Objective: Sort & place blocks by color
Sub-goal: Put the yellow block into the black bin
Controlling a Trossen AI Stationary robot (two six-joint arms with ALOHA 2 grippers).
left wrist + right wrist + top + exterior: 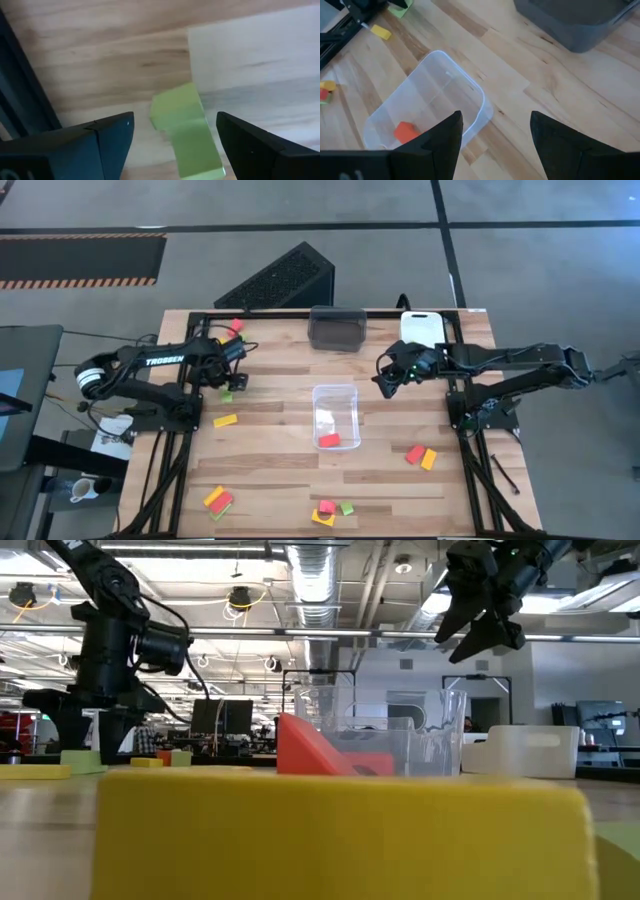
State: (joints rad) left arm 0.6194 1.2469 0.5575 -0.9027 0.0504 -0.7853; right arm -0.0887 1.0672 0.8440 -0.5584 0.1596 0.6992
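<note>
**Green block lined up near the left edge**

From above, the left gripper (232, 383) is seen over a green block (227, 396). In its wrist view, the released fingers straddle it for grasping. The right gripper (385, 380), also released, waits near the dark bin (337, 330).

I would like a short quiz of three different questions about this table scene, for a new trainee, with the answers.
1. True or false: the clear plastic bin holds one red block.
2. Which tool has the light green block between its open fingers? A left tool; B right tool.
3. Fill in: the dark grey bin stands beside the ___ bin at the table's far edge.

Key: 1 true. 2 A; the right tool is open and empty above the table, near the clear plastic bin. 3 white.
</note>
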